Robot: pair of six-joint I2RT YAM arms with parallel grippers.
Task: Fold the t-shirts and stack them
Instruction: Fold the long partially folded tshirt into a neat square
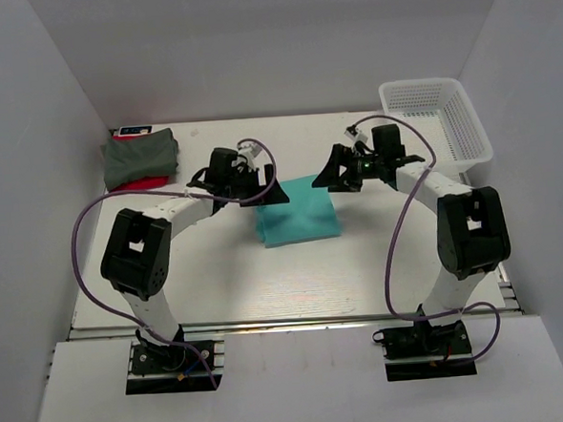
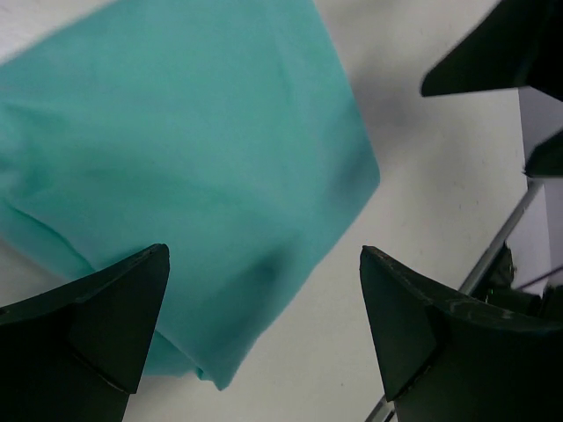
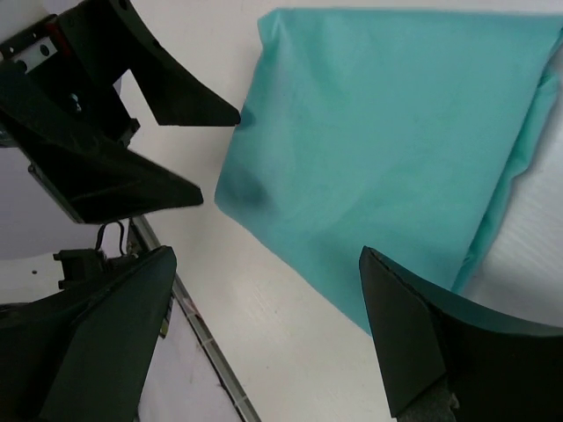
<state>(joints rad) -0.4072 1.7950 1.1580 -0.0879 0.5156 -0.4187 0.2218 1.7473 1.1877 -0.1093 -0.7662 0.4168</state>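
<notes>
From above, you had a white desk (image 1: 286, 287) boxed in by pale grey walls (image 1: 271, 39). The teal t-shirt (image 1: 298, 212) lay folded flat near the desk's middle, a little toward the far edge, between the two arms. The left gripper (image 1: 266, 195) hung at its far left corner and the right gripper (image 1: 329, 181) at its far right corner. Both had their jaws spread wide and nothing in them. In the desk's far left corner the dark grey-green t-shirt (image 1: 142, 154) sat folded on the red t-shirt (image 1: 136, 184). A white mesh basket (image 1: 435, 115) stood at the far right corner.

The left wrist camera gave you none of that stack or basket. It showed its own dark fingers (image 2: 106, 325) set well apart above a rounded corner of the teal cloth and bare desk. The tips of the other gripper showed in the upper right.

The right wrist camera showed the same shirt from the other side, layered edges visible along its right. Its own jaws stood wide and free of the cloth. The left gripper showed at upper left, beside that corner of the shirt.
</notes>
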